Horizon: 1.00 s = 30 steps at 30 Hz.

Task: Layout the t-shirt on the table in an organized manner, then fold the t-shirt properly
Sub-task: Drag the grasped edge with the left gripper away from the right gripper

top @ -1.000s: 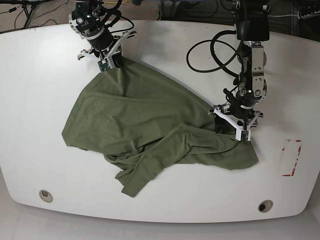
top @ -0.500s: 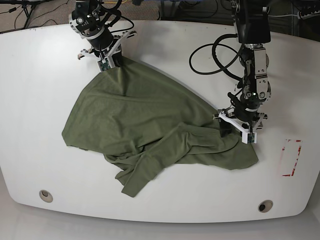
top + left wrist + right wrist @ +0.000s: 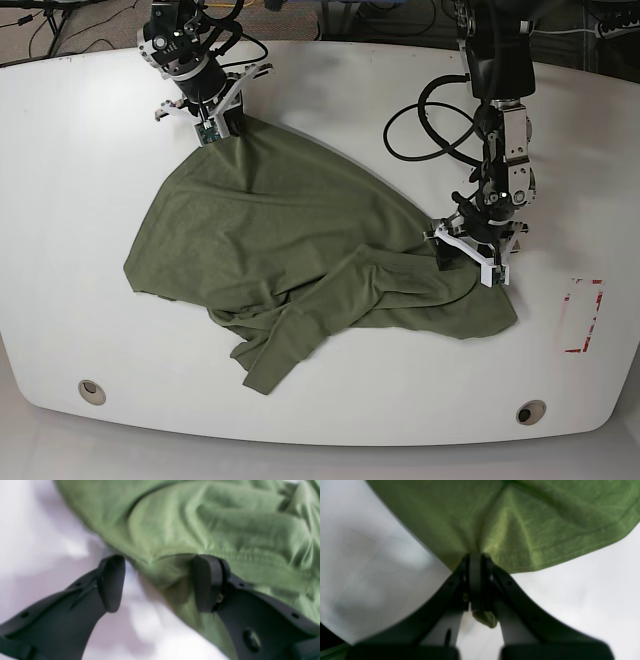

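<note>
The olive-green t-shirt [image 3: 290, 250] lies crumpled across the white table [image 3: 80, 150], with a sleeve folded over its lower part. At the back left, my right gripper [image 3: 215, 128] is shut on a corner of the shirt. The right wrist view shows the right gripper [image 3: 475, 562] pinching the t-shirt [image 3: 520, 517], a nub of cloth poking out below the jaws. My left gripper [image 3: 468, 260] stands open at the shirt's right edge. In the left wrist view the left gripper [image 3: 160, 583] straddles the hem of the t-shirt [image 3: 212, 517], one finger on cloth, the other over bare table [image 3: 30, 530].
A red-and-white tape rectangle [image 3: 583, 315] marks the table at the right. Two grommet holes [image 3: 91, 391] [image 3: 530, 412] sit near the front edge. A black cable loop [image 3: 430, 120] hangs beside the left arm.
The left arm shifted a little right and then back left over the shirt's right edge, jaws still open. The right gripper and the shirt stayed put.
</note>
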Tool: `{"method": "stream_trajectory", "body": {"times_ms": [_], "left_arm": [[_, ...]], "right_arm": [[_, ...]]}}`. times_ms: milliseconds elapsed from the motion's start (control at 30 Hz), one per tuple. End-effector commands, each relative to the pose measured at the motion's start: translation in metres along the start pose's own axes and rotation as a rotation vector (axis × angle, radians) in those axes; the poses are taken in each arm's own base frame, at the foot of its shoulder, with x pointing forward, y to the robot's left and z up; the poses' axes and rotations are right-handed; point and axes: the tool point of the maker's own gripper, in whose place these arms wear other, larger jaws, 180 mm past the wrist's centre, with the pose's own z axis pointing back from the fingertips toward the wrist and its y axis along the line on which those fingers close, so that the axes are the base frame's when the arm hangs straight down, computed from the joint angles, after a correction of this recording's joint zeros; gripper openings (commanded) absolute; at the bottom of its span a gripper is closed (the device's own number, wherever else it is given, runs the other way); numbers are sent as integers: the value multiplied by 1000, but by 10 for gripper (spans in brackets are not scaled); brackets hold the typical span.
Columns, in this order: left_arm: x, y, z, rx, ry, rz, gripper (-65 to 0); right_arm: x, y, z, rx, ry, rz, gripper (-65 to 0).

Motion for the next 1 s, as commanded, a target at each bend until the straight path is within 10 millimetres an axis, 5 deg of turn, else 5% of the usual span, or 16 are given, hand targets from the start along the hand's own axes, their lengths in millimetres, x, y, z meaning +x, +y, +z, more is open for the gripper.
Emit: {"method": "stream_trajectory", "body": {"times_ms": [0,400,467,700,967], "left_arm": [[24,0,-1,-1,-62,0,-246],[38,-2,2,-5,-98,-7,-254],[40,-2,1,-6,-100,-6,-292],[43,-2,-7,-7,-89,2,-644],[38,-2,-21,-8,-48,20,-650]], "right_arm": [[11,0,2,3,-43,0,-650],[11,0,2,2,-43,1,-650],[11,0,2,2,-43,1,-650],[7,0,0,5,-31,-6,-650],[8,-1,-2,3,-34,-6,-650]]}}
